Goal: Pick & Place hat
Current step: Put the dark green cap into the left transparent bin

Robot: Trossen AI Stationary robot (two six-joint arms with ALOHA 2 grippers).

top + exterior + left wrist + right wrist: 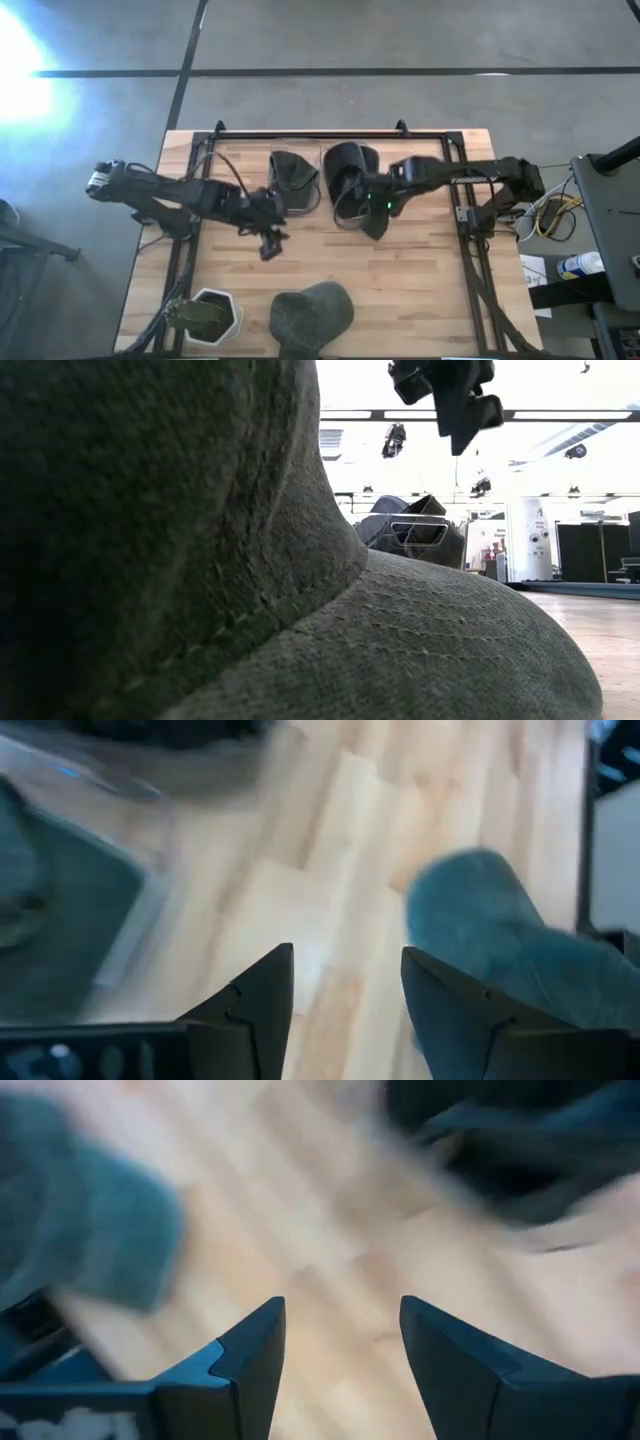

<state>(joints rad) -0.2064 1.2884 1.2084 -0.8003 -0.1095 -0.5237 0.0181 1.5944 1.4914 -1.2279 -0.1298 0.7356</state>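
Note:
A grey-green hat (312, 315) sits crown up at the table's near edge and fills the low view (300, 610). My left gripper (270, 242) hovers open above bare wood at mid table, beyond the hat and a little to its left. Its wrist view (345, 955) shows the hat (500, 945) ahead of the fingers. My right gripper (375, 225) hovers open beyond the hat and a little to its right. Its wrist view (343, 1302) shows the hat (80, 1210) off to one side. Neither gripper touches the hat.
Two dark caps (293, 175) (348, 172) lie near the table's far edge, behind the grippers, and show in the low view (410, 530). A white pot with a plant (205, 315) stands at the near left corner. Bare wood lies between the grippers and the hat.

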